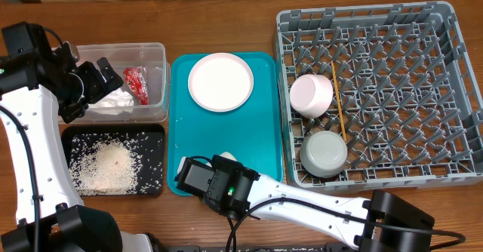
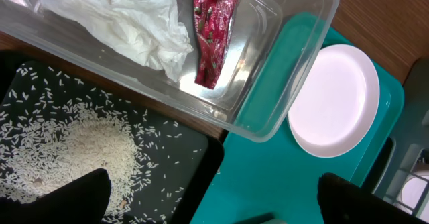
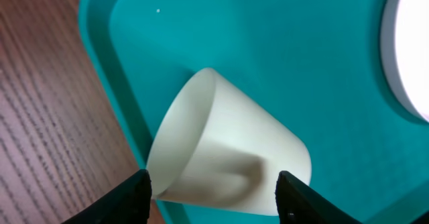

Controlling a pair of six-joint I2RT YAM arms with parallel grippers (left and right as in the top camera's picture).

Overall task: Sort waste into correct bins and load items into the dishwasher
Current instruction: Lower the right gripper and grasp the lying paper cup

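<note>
- Left gripper (image 2: 214,189): jaws spread wide, nothing between them. It hangs over the near edge of the clear tub (image 1: 158,52), where the tub meets the black tray (image 1: 155,135).
- Right gripper (image 3: 214,196): jaws part-spread, one finger on each side of the cream cup (image 3: 224,150). I cannot tell whether the pads press on it.
- The cup lies on its side at the near edge of the teal tray (image 1: 260,142), mouth toward the tray's rim and the wooden table (image 1: 226,26).
- The pale pink plate (image 1: 220,81) sits flat on the far half of the teal tray, well apart from the cup.
- Clear tub: the white tissue (image 2: 127,19) is crumpled, and the red wrapper (image 2: 211,33) lies just beside it.
- Black tray: the rice (image 1: 106,165) forms a loose heap with stray grains scattered around it.
- Dish rack (image 1: 445,93): the pinkish bowl (image 1: 312,95) and the grey bowl (image 1: 324,154) are both along its left side. One chopstick lies across the pegs just beside them.
</note>
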